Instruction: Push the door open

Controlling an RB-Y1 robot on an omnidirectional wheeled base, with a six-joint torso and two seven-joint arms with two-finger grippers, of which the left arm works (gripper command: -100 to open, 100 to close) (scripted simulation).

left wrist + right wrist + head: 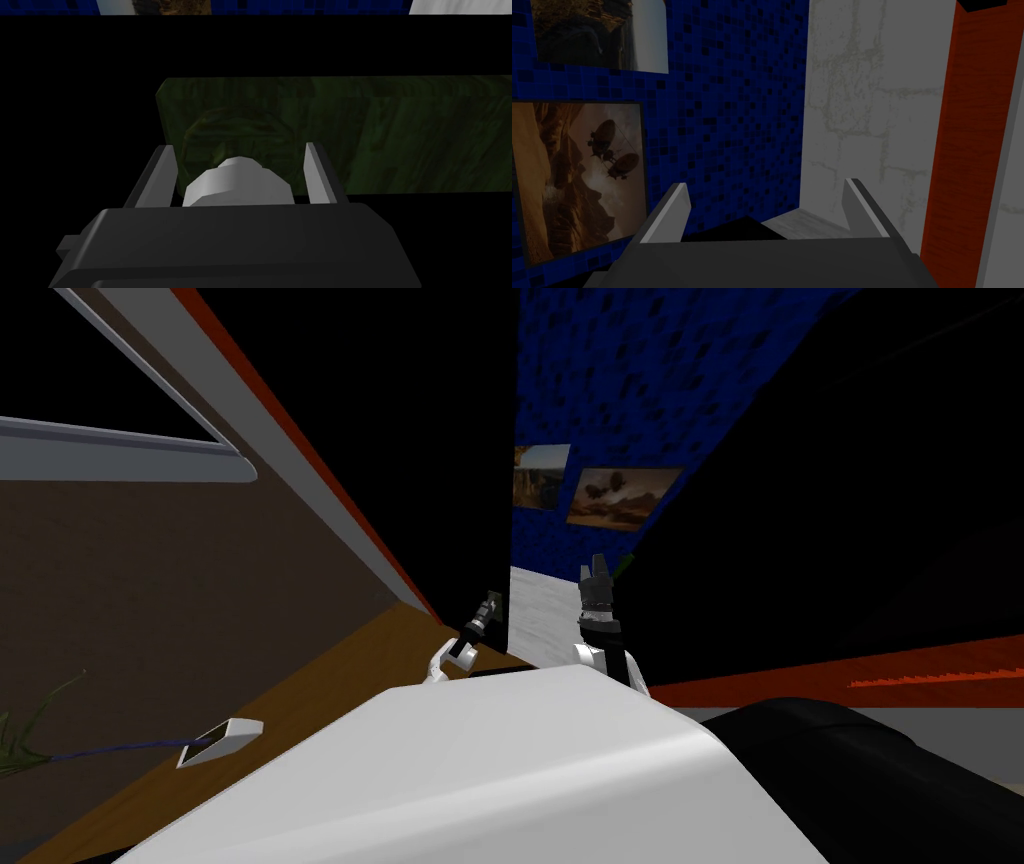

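AT THE DOOR, LEFT ARM FORWARD: My left pincer [237, 146] stands with its two fingers [161, 175] apart, one on each side of the light grey knob [235, 182]. The knob sits between them, close up against the pincer's dark body. Neither finger visibly presses it, and a thin gap shows on either side. The knob rises from a round boss on a dark green plate [390, 135]. The plate ends just beyond one finger and runs well out past the other (a long plate, the knob set near one end of it). Around the plate the door [80, 110] shows as a flat black face, with no detail to read on it.

From the head camera the same pincer looks small. It reaches up to the door's upright edge, where the black meets a strip of blue tiled wall [600, 388]. That wall carries two pictures [622, 498], with pale floor [540, 618] below them.

My right pincer [597, 563] is raised just to the right of the left one, in front of that strip of wall and floor. It is apart from the knob and touches nothing, and its fingers likewise stand apart.

An orange-red strip [330, 488] with a grey band beside it slants along my left side. Wood-coloured floor [330, 688] lies beneath it, running toward the left pincer.
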